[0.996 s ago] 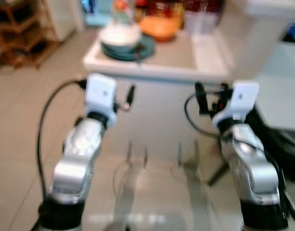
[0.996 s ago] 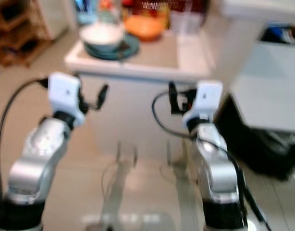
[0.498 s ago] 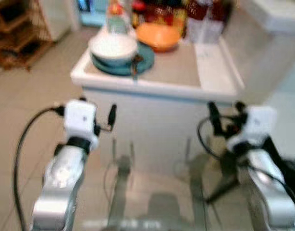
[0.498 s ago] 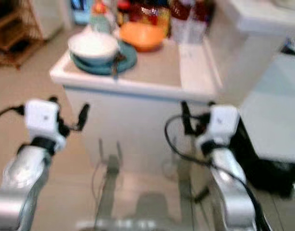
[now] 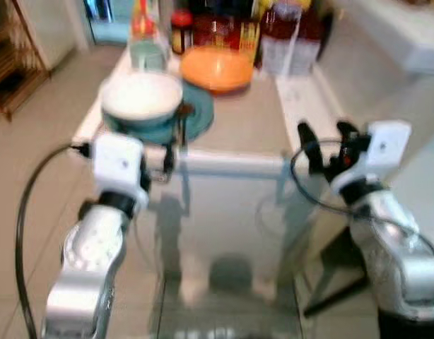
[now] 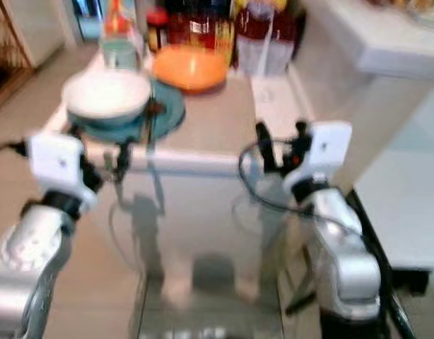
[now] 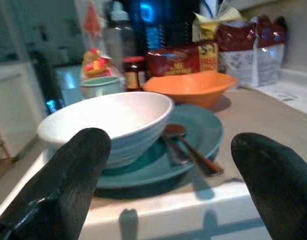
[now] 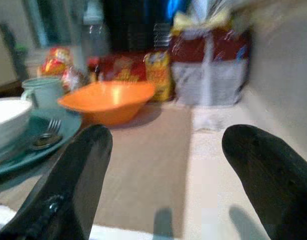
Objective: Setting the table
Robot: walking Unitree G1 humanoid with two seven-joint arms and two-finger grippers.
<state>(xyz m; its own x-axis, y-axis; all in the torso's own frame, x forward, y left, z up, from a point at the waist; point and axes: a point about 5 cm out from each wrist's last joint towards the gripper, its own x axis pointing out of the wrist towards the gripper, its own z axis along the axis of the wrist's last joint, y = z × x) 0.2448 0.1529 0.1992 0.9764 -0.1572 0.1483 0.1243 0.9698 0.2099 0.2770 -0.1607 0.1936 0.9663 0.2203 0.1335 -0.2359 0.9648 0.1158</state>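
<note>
A white bowl [image 5: 141,97] sits on a teal plate [image 5: 197,117] at the left of the small counter [image 5: 235,164], with a spoon [image 7: 189,150] and a fork [image 8: 46,134] lying on the plate. An orange bowl [image 5: 217,67] stands just behind the plate. My left gripper [image 7: 166,200] is open and level with the counter's front edge, pointing at the white bowl. My right gripper [image 5: 323,140] is open too, at the front edge further right, facing the bare beige mat [image 8: 143,160].
Bagged food [image 5: 284,42], jars [image 5: 182,28] and a pale green mug [image 7: 100,86] crowd the back of the counter. A wooden rack [image 5: 8,63] stands on the floor at the left. A white worktop [image 5: 408,42] rises at the right.
The camera has come closer to the counter, which now looms larger. Both grippers have gone from well short of it to its front edge, still open.
</note>
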